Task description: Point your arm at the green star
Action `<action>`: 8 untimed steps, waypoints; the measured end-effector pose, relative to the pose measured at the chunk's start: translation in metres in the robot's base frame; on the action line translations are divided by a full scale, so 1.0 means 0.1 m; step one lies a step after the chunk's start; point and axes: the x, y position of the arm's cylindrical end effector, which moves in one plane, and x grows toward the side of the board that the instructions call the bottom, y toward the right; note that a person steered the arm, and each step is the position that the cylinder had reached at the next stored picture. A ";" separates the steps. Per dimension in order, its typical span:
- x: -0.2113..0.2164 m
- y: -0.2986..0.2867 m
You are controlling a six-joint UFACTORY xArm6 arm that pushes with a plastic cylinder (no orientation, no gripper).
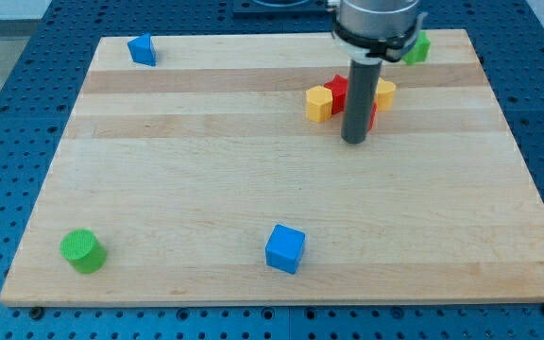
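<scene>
Green cylinder (82, 250) sits near the table (178, 170) bottom-left corner. Blue block (142, 49) at top left. Blue cube (284, 248) at bottom centre. Yellow block (319, 103), red block (337, 91) and a second yellow block (384, 93) cluster around my tip (353, 141). No hand fitted. Green star (417, 47), top right, partly hidden behind the arm.

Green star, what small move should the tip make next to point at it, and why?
Probably slide my tip toward the view's top right. The green star sits near the board's top edge, beyond the red blocks and yellow blocks crowding the rod.
</scene>
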 end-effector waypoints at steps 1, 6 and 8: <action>-0.05 0.16; -0.65 1.15; -1.31 1.53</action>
